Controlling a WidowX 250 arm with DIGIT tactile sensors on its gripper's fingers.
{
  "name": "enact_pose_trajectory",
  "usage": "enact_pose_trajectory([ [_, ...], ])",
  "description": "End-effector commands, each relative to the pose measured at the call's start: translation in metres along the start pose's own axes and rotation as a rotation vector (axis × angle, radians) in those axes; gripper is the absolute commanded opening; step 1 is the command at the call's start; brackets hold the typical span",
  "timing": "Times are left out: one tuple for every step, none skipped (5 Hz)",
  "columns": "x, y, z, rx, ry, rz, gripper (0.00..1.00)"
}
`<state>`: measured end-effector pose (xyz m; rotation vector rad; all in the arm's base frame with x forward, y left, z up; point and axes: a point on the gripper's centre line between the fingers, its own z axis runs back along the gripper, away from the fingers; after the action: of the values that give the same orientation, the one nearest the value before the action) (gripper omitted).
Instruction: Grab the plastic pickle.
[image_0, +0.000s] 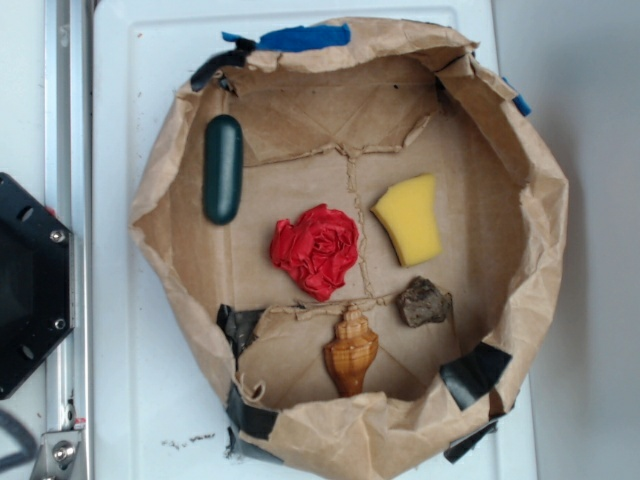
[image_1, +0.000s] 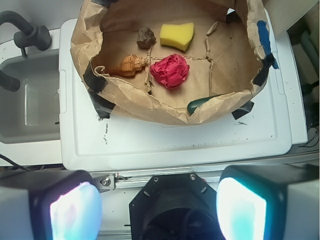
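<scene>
The plastic pickle (image_0: 223, 168), a glossy dark green capsule, lies upright along the left inner wall of the brown paper basin (image_0: 500, 150). In the wrist view only one end of the pickle (image_1: 200, 103) peeks over the basin's near wall. My gripper (image_1: 159, 210) hangs high above the robot's black base, well short of the basin, with its two fingers wide apart and nothing between them. The gripper itself does not show in the exterior view.
Inside the basin lie a red ruffled ball (image_0: 316, 250), a yellow sponge (image_0: 410, 218), a brown seashell (image_0: 350, 350) and a dark rock (image_0: 424, 302). The basin sits on a white tabletop (image_1: 175, 145). The black robot base (image_0: 25, 285) stands left; a grey sink (image_1: 27, 100) lies beside the table.
</scene>
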<state>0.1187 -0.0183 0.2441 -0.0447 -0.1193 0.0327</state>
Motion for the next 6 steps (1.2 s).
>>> enact_pose_trajectory([
  [0.000, 0.000, 0.000, 0.000, 0.000, 0.000, 1.00],
  [0.023, -0.004, -0.008, -0.003, -0.011, 0.007, 1.00],
  [0.040, 0.002, -0.010, -0.004, -0.043, 0.002, 1.00],
  [0.046, 0.013, -0.017, -0.022, -0.030, 0.014, 1.00],
  [0.062, 0.036, -0.027, -0.064, -0.015, 0.063, 1.00],
  [0.113, 0.037, -0.037, -0.080, 0.000, -0.010, 1.00],
])
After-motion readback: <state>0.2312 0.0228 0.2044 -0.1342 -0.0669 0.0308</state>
